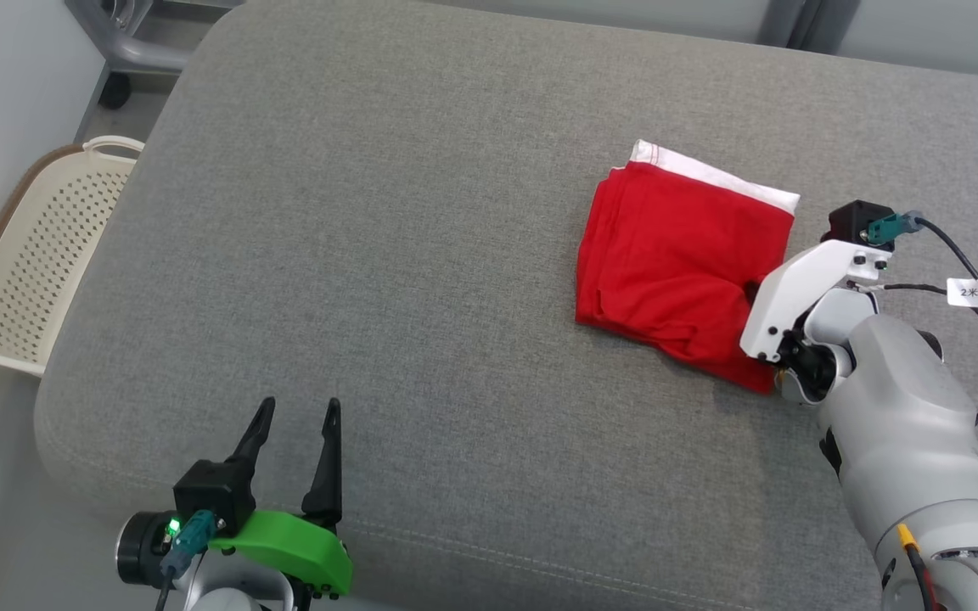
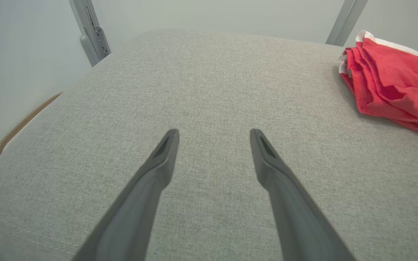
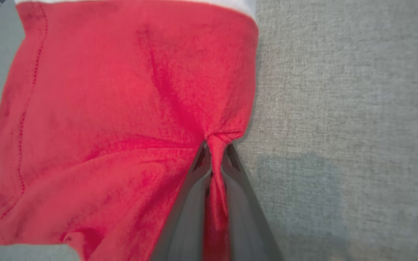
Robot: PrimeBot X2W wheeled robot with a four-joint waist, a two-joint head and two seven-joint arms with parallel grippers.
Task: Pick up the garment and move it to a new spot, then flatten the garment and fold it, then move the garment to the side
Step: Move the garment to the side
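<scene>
A red folded cloth garment with a white waistband [image 1: 676,255] lies on the right half of a wide grey woven-fabric cushion [image 1: 387,255], its white band along the far edge and its layered folds rumpled at the near corner.

The right end effector [image 1: 752,293] reaches to the garment's right edge from the near right side, with its white housing over the cloth's edge. In the right wrist view, the right end effector [image 3: 216,152] is clenched on a small ridge of the garment [image 3: 122,108]: the two dark fingers [image 3: 191,203] lie close together with a thin strip of red cloth pinched between them, gathered into a puckered knot at the tips. The rest of the cloth lies flat on the cushion [image 3: 339,108].

The left end effector [image 1: 300,407] sits at the cushion's near left edge, well apart from the garment. Its green housing is lit by a small green light, and its fingers are spread wide with nothing between them. The left wrist view shows the left end effector [image 2: 214,134] released over bare cushion [image 2: 209,72], with the garment [image 2: 394,83] off to the upper right.

A cream perforated plastic basket with a brown rim [image 1: 39,255] stands on the floor beside the cushion's left side.
</scene>
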